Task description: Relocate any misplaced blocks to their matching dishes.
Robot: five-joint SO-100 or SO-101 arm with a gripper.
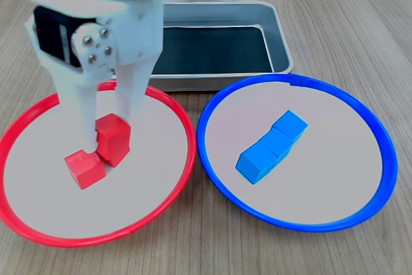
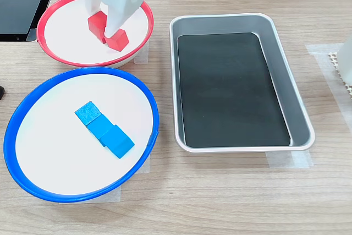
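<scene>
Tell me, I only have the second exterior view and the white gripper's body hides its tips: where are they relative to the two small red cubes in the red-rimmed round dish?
Observer: In the first exterior view the gripper straddles the rear red cube; one finger comes down between it and the front red cube.
Operator: Is the straddled cube lying flat?
Observer: No, it looks tilted on the red-rimmed dish, while the front one lies flat.
Operator: Is it clamped?
Observer: Cannot tell; the other finger reaches its top corner, but contact is unclear.
</scene>
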